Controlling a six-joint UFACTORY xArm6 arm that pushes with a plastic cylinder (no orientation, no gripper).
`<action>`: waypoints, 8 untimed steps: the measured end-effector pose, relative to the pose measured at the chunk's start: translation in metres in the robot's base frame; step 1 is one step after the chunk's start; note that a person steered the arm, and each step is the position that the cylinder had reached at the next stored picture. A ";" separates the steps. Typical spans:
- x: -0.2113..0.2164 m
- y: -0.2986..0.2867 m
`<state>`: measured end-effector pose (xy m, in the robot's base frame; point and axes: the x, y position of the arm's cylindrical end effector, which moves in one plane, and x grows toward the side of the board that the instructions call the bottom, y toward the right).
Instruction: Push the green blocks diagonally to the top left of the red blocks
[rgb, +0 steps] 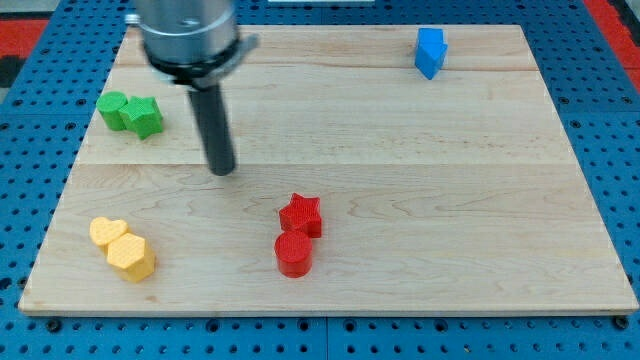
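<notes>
- Pale wooden surface (400, 200) lies on a blue pegboard (610, 120) that frames it on every side.
- Green blocks: a rounded green block (112, 108) and a green star block (145, 117) touch each other at about 10 o'clock on the surface.
- Red blocks: a red star block (301, 214) sits touching a red cylinder block (294, 254), just below centre toward 6 o'clock.
- The green pair is well apart from the red pair, at roughly 10 o'clock from it.
- The rod serves as end effector; it has no jaws and holds nothing. Its tip (221, 170) is moving at 4 o'clock of the green star block, near but not touching.
- Two yellow blocks (124, 248), touching, lie at 8 o'clock.
- Two blue blocks (430, 52), touching, stand at 1 o'clock.
</notes>
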<state>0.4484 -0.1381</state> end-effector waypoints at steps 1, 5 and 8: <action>0.000 -0.054; -0.109 -0.166; -0.073 -0.095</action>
<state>0.3750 -0.2332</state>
